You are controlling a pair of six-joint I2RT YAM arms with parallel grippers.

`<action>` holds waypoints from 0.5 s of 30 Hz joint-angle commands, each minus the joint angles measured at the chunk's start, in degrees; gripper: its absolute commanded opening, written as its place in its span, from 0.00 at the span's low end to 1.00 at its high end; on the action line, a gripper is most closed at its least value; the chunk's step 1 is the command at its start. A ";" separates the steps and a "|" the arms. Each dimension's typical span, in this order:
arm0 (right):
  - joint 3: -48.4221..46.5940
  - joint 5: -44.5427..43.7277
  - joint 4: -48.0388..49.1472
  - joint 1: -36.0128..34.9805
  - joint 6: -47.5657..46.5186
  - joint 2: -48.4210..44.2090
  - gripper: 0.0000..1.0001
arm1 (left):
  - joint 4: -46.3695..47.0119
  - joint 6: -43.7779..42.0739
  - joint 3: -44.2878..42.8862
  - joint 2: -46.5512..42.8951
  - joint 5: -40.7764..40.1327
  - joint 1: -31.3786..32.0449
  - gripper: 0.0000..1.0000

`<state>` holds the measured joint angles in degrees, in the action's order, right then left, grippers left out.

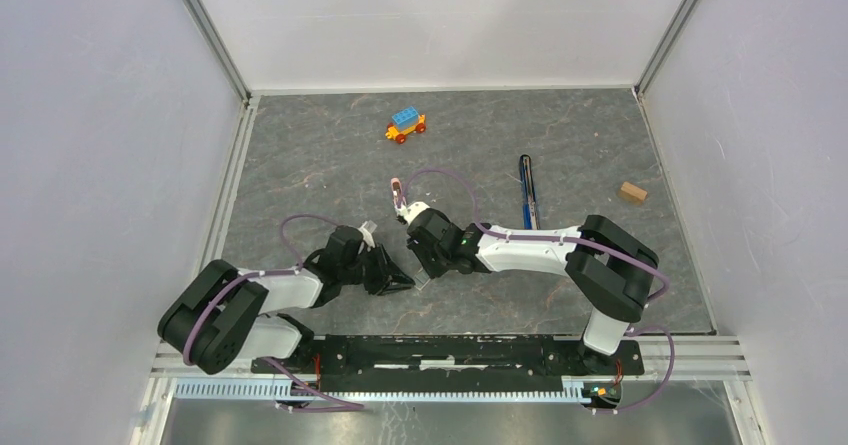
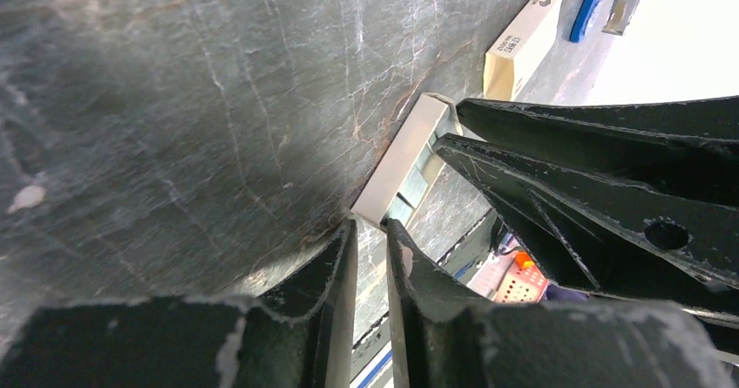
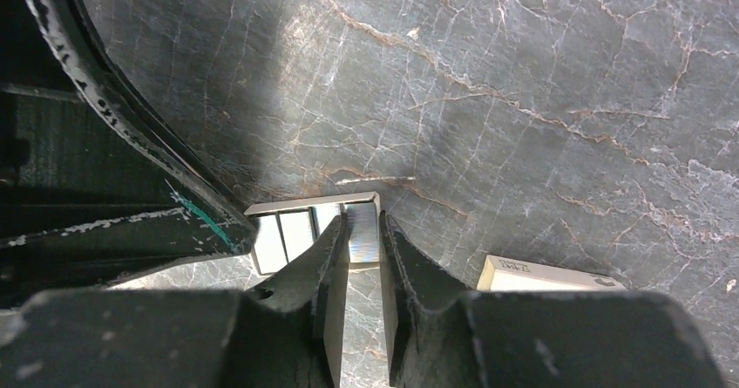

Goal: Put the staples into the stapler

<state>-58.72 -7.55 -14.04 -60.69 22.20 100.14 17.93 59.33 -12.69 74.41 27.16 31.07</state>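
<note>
Illegible print on small box (image 2: pixel 523 44)

Colours across your marble-patterned table

Your table (image 1: pixel 300 155) is dark grey, veined in white and rust. The stapler (image 1: pixel 527 193) is dark blue with a black and silver rail. Left of the stapler and farther back, the toy car (image 1: pixel 405 125) has a blue top, yellow body and red wheels; right of the stapler lies a tan block (image 1: pixel 631 193). The staple tray (image 3: pixel 305 204) is cream around silvery staples (image 3: pixel 294 231), and the staple box (image 2: pixel 523 44) is cream with dark print. Your left gripper (image 2: pixel 372 231) and right gripper (image 3: pixel 364 231) are black, scuffed pale. The arms (image 1: pixel 520 248) are white and black, the cables (image 1: pixel 445 175) purple.
</note>
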 commanded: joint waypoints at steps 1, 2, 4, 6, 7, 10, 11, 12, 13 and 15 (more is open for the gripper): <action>0.90 1.38 2.25 -0.05 0.86 -1.30 0.23 | 5.96 2.98 -0.29 2.14 -0.68 1.42 0.24; 0.99 1.58 2.38 -0.05 1.01 -1.41 0.22 | 6.05 2.98 -0.53 2.43 -0.84 1.61 0.24; 1.44 2.50 2.95 -0.09 1.35 -1.52 0.22 | 5.91 2.50 -0.82 2.36 -1.35 1.80 0.23; 1.91 3.29 3.36 -0.04 1.77 -1.69 0.22 | 5.03 1.73 -1.18 2.05 -2.07 1.80 0.22; 2.21 3.56 3.72 -0.06 2.05 -1.76 0.22 | 4.49 1.28 -1.45 1.97 -2.62 1.80 0.21; 2.87 3.96 3.96 -0.05 2.55 -2.29 0.21 | 2.68 -0.13 -2.16 1.70 -3.47 1.81 0.21; 2.91 3.82 3.77 -0.04 2.65 -2.40 0.20 | 2.34 -0.58 -2.24 1.64 -3.65 1.80 0.21; 2.86 3.48 3.43 0.01 2.75 -2.40 0.20 | 1.81 -0.94 -2.40 1.45 -3.92 1.81 0.21; 2.61 3.19 3.10 0.04 2.74 -2.36 0.20 | 1.02 -1.56 -2.63 1.21 -4.25 1.82 0.21; 2.60 2.84 2.70 0.04 2.62 -2.32 0.20 | -0.42 -2.48 -2.93 0.68 -5.03 1.80 0.20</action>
<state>-56.62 -6.22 -11.38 -60.25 23.42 99.13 19.20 60.38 -13.54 76.20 25.87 32.62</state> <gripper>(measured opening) 0.207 0.213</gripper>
